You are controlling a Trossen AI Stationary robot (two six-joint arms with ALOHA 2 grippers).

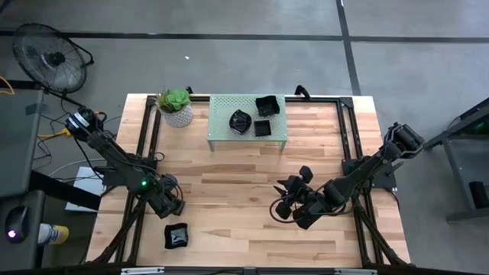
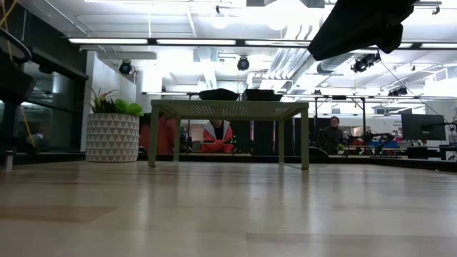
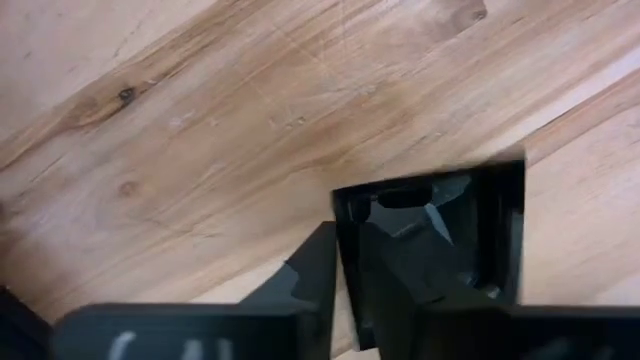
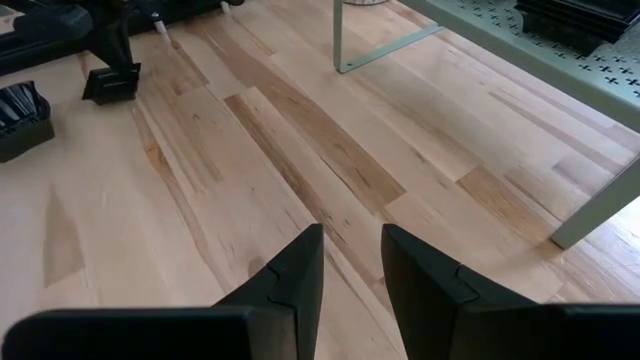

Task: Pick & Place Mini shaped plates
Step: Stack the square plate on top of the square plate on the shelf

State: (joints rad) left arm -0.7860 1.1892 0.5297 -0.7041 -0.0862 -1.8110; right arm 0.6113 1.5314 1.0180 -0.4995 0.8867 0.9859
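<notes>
A square black mini plate [image 3: 440, 235] lies on the wood near the table's left edge, under my left gripper [image 1: 170, 205], which points down and is shut on it; the same plate [image 4: 110, 85] shows far off in the right wrist view. A second plate [image 1: 176, 235] rests flat near the front edge. Three more plates [image 1: 262, 128] [image 1: 241, 122] [image 1: 267, 105] sit on the green stand [image 1: 221, 141] at the back. My right gripper [image 4: 350, 265] hovers open over bare wood at the right, holding nothing. My left gripper has the plate's raised rim [image 3: 345, 215] on one side between its fingers. One finger [image 3: 315, 275] is outside the rim and the other reaches inside the dish. The fingers come from above, pointing down. The plate seems to rest on the table.
A white-potted green plant [image 1: 177, 107] stands at the back left beside the green stand. Black frame rails [image 1: 145, 145] run along the table's left and right sides. Open wood lies in the table's middle. People sit beyond the table [image 2: 218, 137].
</notes>
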